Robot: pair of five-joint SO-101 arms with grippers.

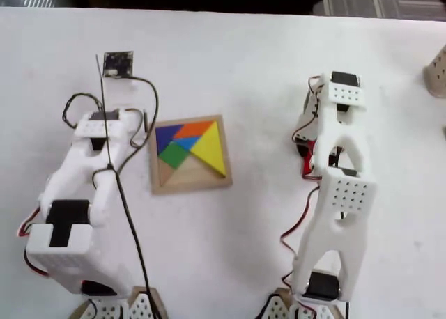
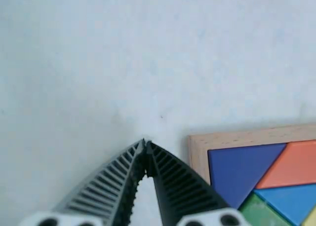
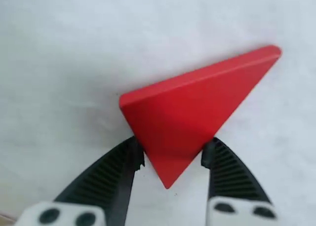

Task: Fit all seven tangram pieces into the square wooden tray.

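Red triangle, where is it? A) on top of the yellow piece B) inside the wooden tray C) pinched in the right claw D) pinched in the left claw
C: the right claw is closed on one corner of the red triangle, well away from the wooden tray.

Bare pale wood on the tray (image 2: 197,152), fine grain, matt. The pieces (image 1: 208,148) in it are smooth with a slight sheen. The red triangle (image 3: 192,117) is smooth, satin, soft-edged. The counter (image 1: 230,61) is white, matt, faintly grainy. Left hand (image 2: 145,146) and right hand (image 3: 173,154): black ribbed matt plastic. The arms (image 1: 334,242) are white plastic shells.
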